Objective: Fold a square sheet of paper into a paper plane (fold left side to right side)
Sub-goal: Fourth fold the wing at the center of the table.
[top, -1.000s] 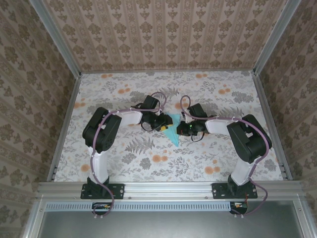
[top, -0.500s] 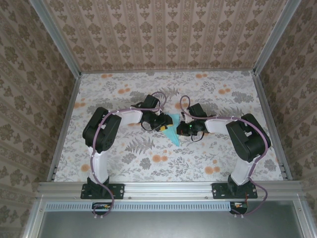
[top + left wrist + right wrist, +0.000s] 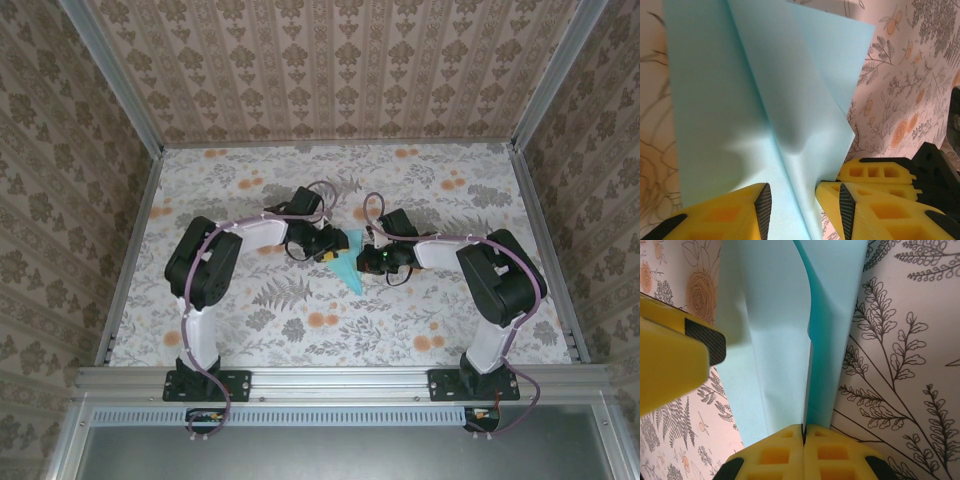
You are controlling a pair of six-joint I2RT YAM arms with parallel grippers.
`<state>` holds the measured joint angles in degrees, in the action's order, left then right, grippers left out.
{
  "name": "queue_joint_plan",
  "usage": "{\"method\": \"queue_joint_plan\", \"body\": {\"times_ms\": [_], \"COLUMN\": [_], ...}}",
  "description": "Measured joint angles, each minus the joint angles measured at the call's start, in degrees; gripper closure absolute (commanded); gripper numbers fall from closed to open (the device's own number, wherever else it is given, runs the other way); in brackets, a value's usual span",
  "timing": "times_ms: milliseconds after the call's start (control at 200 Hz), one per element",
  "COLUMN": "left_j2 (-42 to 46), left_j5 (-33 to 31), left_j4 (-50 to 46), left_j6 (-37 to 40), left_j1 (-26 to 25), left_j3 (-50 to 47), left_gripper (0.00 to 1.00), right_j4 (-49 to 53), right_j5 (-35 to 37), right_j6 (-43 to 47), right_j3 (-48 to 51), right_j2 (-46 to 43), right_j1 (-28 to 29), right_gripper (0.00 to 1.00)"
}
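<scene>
The paper plane [image 3: 347, 262] lies in the middle of the surface [image 3: 300, 330], between the two arms. The right gripper [image 3: 804, 432] is pressed together, pinching a stood-up part of the plane. The left gripper [image 3: 804, 207] is partly open, with blue paper between its fingers [image 3: 762, 206]. If either one tugs hard, the thin paper may rip or crumple. The grippers sit just beside each other and could bump. The side walls [image 3: 60, 200] are well apart, so there is lots of room.

black-white arms [image 3: 205, 265], purple cables [image 3: 450, 238], yellow jaws
</scene>
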<state>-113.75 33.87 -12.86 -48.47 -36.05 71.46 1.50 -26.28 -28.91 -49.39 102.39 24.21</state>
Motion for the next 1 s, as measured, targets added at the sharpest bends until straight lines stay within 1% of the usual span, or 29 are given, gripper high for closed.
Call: {"method": "queue_joint_plan", "body": {"times_ms": [180,435,1000], "left_j2": [-0.8,-2.2,-2.2], "left_j5": [0.3,0.3,0.2], "left_j4": [1.1,1.6,1.7], "left_j6": [-0.8,-1.8,-2.1], "left_j1": [-1.0,-1.0,-1.0], "left_j3": [0.0,-0.1,-0.2], "left_gripper": [0.59,0.63,0.63], "right_j4": [0.0,0.1,0.1], "right_j5": [-0.1,-0.5,-0.9], "right_j6": [-0.3,-1.6,-2.8], "right_j3": [0.0,0.4,1.1], "right_j2": [-0.1,-0.7,-1.5], "right_j1": [0.0,0.4,0.6], "right_gripper": [0.99,0.99,0.99]}}
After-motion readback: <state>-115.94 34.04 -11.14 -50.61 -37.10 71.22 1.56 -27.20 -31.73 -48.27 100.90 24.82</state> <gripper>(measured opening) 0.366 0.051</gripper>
